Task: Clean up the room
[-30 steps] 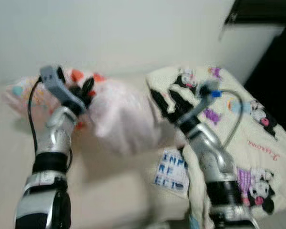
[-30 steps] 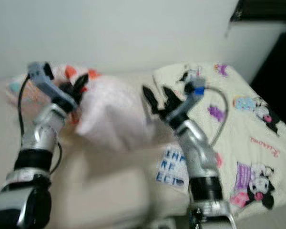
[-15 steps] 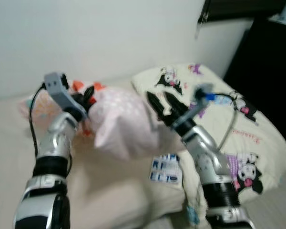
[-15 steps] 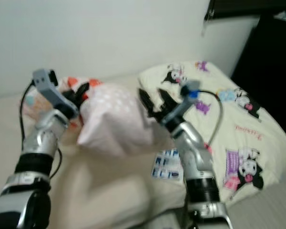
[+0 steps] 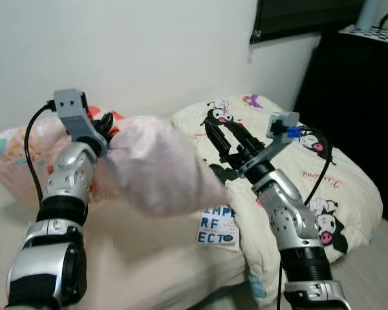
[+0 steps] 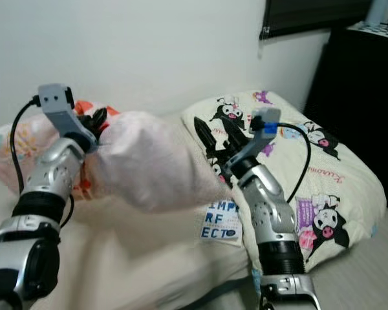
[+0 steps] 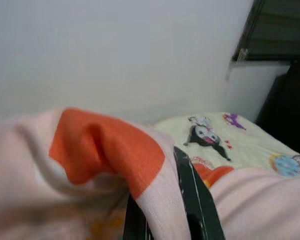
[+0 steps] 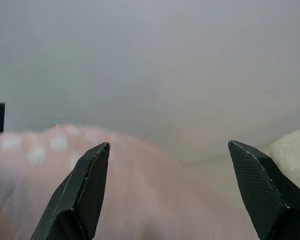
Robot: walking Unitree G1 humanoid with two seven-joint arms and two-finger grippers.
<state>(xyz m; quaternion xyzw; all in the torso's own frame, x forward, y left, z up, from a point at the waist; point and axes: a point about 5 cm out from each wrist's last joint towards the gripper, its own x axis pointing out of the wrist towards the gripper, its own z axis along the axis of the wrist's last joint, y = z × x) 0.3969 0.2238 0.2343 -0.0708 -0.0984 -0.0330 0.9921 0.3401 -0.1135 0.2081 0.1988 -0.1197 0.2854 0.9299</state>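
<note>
A pale pink pillow [image 5: 155, 171] with faint white dots hangs above the bed, blurred. My left gripper [image 5: 105, 126] is shut on its upper edge. In the left wrist view, pink cloth with an orange patch [image 7: 105, 145] is bunched over the black fingers [image 7: 195, 200]. My right gripper [image 5: 225, 139] is open at the pillow's right side, just above its surface, with nothing between the fingers. The right wrist view has the pink pillow [image 8: 140, 200] lying below the spread fingertips [image 8: 85, 190].
A cream quilt with cartoon characters [image 5: 310, 181] is heaped on the bed's right side, with a white patch of blue letters [image 5: 216, 226] at its edge. The held pillow's patterned part is far left. The beige sheet [image 5: 149, 265] is in front. A black cabinet [image 5: 355, 97] stands right.
The camera has shifted and the picture has sharpened. The pink pillow now hangs stretched out from my left gripper. My right gripper stays open beside it.
</note>
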